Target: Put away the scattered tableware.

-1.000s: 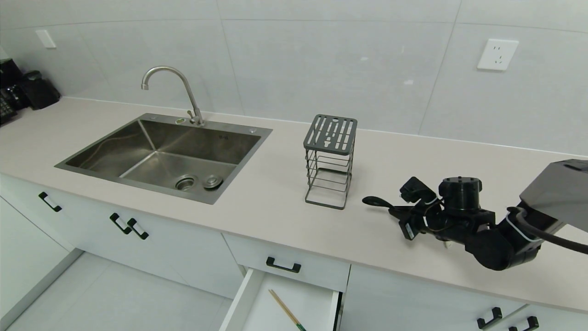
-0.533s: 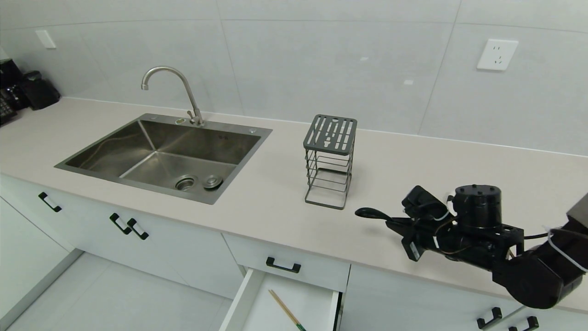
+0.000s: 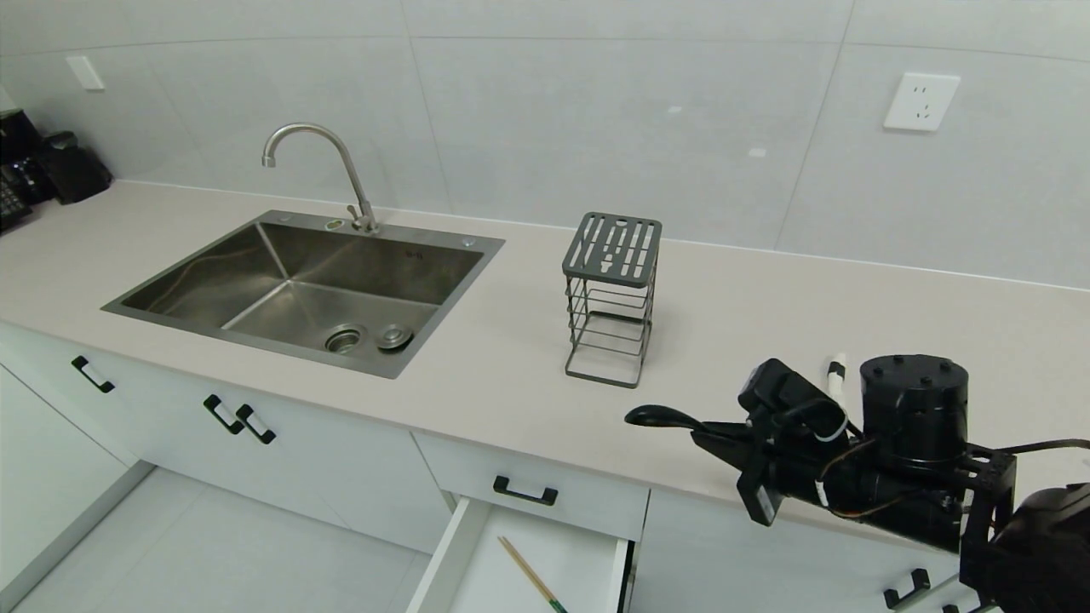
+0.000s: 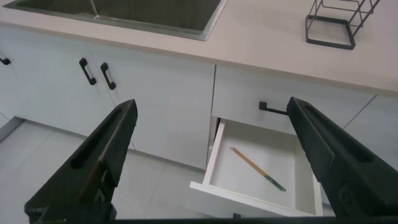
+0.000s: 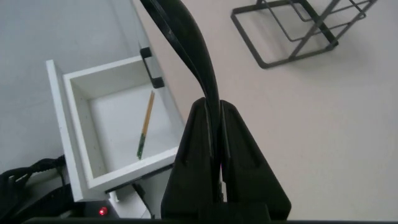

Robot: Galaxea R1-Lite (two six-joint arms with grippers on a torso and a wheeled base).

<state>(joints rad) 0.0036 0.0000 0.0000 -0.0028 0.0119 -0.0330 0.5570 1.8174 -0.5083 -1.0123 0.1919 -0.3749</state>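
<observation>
Pale kitchen countertop (image 3: pixel 511 375) runs along a tiled wall, with a steel sink (image 3: pixel 400 264) on the robot's left and a dark wire rack (image 3: pixel 611 298) standing near the middle. Below the counter's front edge a white drawer (image 3: pixel 464 553) is pulled open. A pair of chopsticks lies inside, which suggests this drawer is where the tableware belongs. The right gripper (image 3: pixel 724 430) hovers over the counter's front edge, fingers clamped together on the handle of a black spoon (image 3: pixel 660 416), its bowl pointing toward the robot's left, probably so it can be carried to the drawer. The left gripper (image 4: pixel 211 106) hangs out in front of the cabinets, facing the drawer, fingers wide apart and empty. A small white-and-black item (image 3: pixel 836 369) lies on the counter behind the right wrist; it is mostly hidden and cannot be identified. The drawer's near end is cut off in the head view.
</observation>
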